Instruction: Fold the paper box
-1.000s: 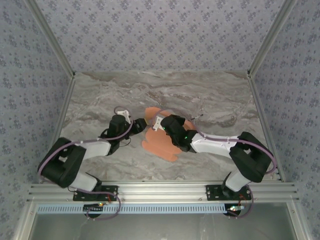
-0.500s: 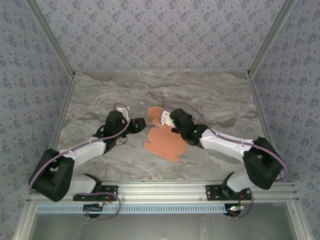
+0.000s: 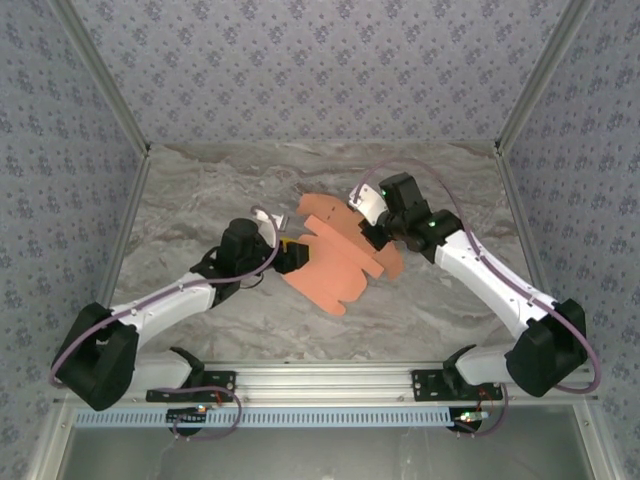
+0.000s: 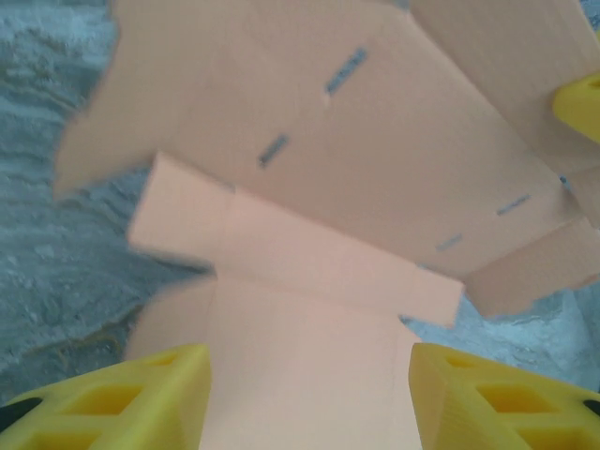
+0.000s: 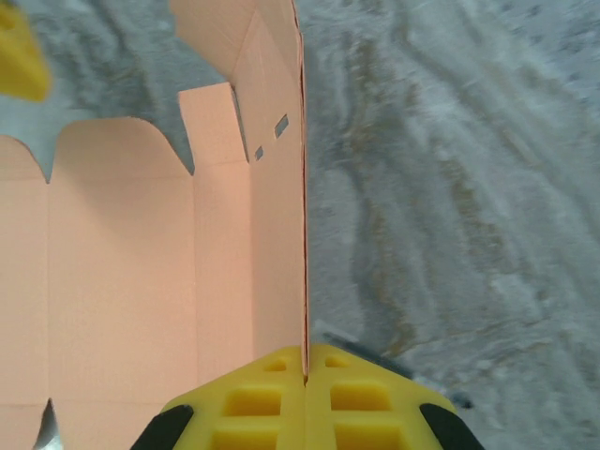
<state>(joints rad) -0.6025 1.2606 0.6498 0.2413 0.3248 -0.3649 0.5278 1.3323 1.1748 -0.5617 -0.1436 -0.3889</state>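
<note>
Box (image 3: 340, 262) barely begun, I reckon: the card is an open sheet mid-table (image 3: 200, 200), right side held up. R pincer (image 5: 305, 361) is clenched on its right edge, L pincer (image 4: 309, 375) gapes over the left part (image 4: 309, 356), no grip. Walls & tabs all left to do.

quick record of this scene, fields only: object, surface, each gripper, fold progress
object: salmon-orange die-cut card sheet, spread out with tabs and creases showing
surface: grey marbled tabletop
left gripper: open, jaws apart with nothing between them
right gripper: shut on one edge of the sheet
fold progress: not yet a box
</note>
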